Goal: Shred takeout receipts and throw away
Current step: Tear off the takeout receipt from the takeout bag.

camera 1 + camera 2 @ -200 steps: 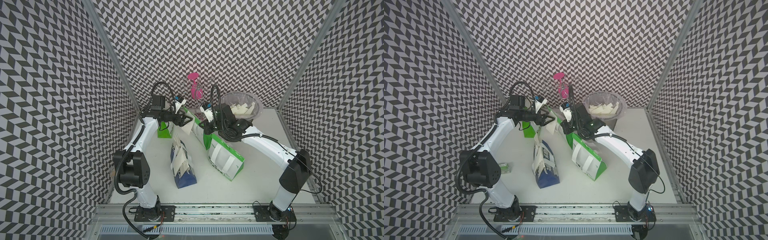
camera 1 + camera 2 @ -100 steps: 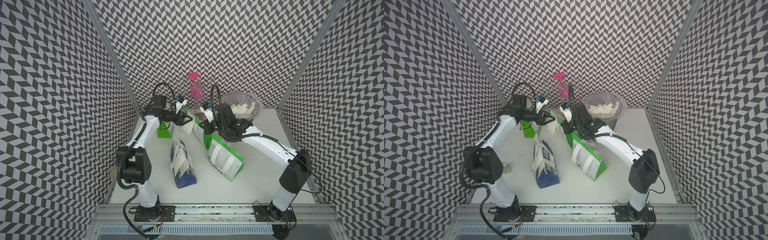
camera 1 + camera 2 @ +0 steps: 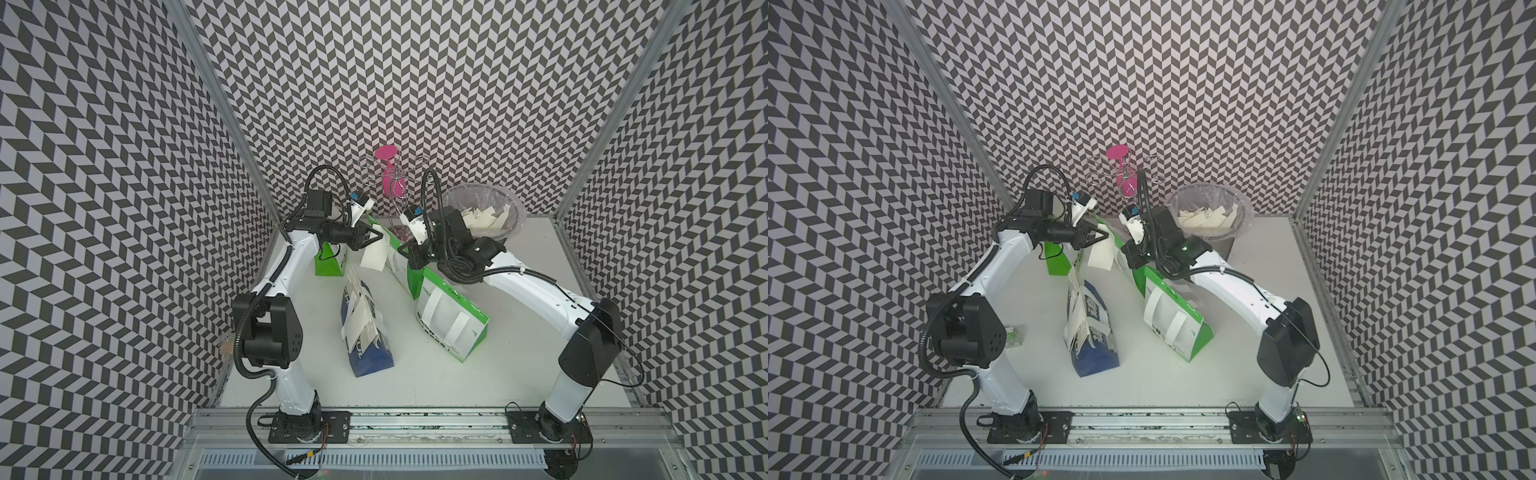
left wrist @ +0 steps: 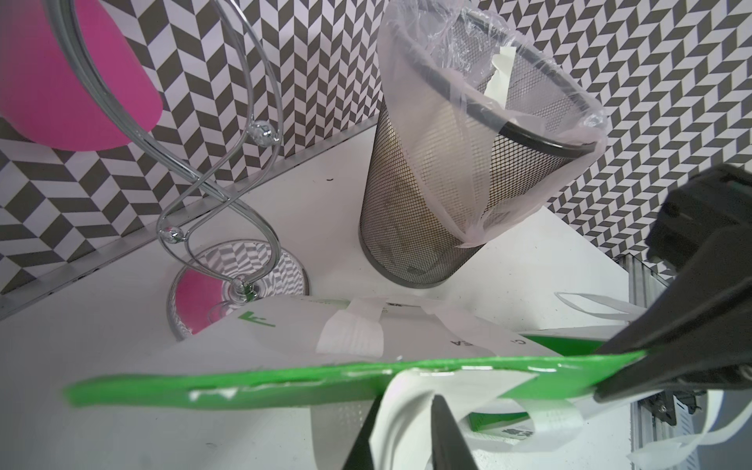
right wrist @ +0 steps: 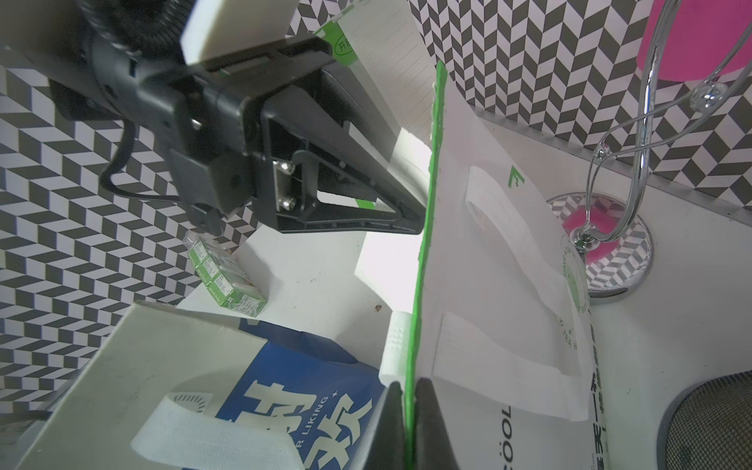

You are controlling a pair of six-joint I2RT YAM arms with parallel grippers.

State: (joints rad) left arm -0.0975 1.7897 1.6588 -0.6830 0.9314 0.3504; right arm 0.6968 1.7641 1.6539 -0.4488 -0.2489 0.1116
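The left gripper (image 3: pixel 379 236) is closing on the top edge of the takeout receipt (image 3: pixel 374 257), which hangs just below its jaws, while the right gripper (image 5: pixel 410 401), just beside it, is clamped on the green-and-white bag's (image 3: pixel 440 316) rim.

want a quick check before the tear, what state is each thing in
right gripper, shut on the rim of the large green bag
large green bag, upright, rim held up
left gripper, closing on the receipt
receipt, untorn, hanging beside that rim
small green bag, standing
blue bag, standing
bin, upright, lined, paper pieces inside
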